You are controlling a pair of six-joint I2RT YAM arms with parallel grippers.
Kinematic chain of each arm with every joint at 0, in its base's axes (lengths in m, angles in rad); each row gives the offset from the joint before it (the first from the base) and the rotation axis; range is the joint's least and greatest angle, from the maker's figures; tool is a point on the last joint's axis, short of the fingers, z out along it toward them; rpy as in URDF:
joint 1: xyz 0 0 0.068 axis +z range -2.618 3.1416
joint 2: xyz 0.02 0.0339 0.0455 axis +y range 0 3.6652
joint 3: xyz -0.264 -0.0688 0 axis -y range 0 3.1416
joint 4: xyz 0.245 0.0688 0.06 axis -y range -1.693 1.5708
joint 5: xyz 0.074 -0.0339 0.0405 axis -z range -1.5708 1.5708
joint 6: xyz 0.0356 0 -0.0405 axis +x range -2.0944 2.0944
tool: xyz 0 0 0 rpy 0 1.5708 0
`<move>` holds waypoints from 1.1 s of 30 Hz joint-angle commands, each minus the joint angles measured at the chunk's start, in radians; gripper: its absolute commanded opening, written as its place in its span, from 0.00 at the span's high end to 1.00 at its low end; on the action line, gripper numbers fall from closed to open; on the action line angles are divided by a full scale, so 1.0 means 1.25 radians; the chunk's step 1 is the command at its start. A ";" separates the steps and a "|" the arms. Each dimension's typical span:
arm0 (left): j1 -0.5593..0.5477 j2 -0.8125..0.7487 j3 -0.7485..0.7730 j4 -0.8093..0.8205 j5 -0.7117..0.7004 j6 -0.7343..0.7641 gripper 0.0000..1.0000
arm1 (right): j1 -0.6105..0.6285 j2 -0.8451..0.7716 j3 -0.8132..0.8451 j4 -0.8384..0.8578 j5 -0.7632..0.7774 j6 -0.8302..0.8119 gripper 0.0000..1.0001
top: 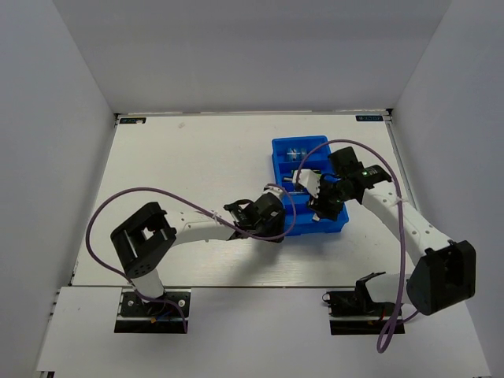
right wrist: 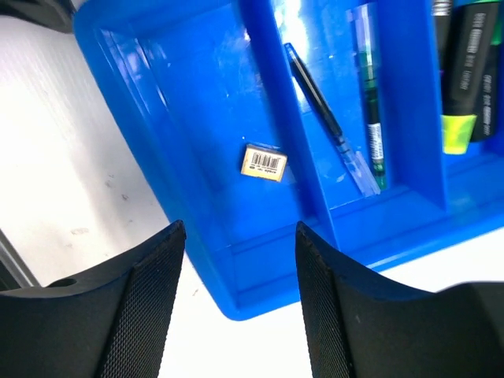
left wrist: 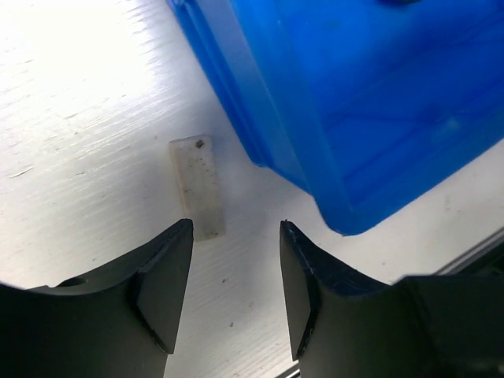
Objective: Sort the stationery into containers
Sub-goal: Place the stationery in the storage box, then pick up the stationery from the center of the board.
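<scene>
The blue tray [top: 331,230] stands right of the table's middle. My left gripper [top: 276,220] is open at the tray's near-left corner. In the left wrist view its jaws [left wrist: 235,228] stand apart over bare table, with a small pale grey eraser [left wrist: 197,187] lying just ahead of the left finger, beside the tray's wall [left wrist: 354,118]. My right gripper [top: 321,209] is open and empty over the tray's near end [right wrist: 315,244]. Below it a tiny tan piece [right wrist: 263,163] lies in one compartment. Thin pens [right wrist: 319,102] lie in the one beside it, then highlighters [right wrist: 465,79].
White walls enclose the table on the left, back and right. Both arms crowd the tray's near side, their wrists close together. Purple cables loop above each arm. The table's front edge lies close to the arms' bases.
</scene>
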 commanded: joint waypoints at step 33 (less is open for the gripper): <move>-0.090 0.088 -0.011 -0.083 -0.251 -0.003 0.54 | -0.109 -0.152 0.024 0.025 -0.137 0.126 0.38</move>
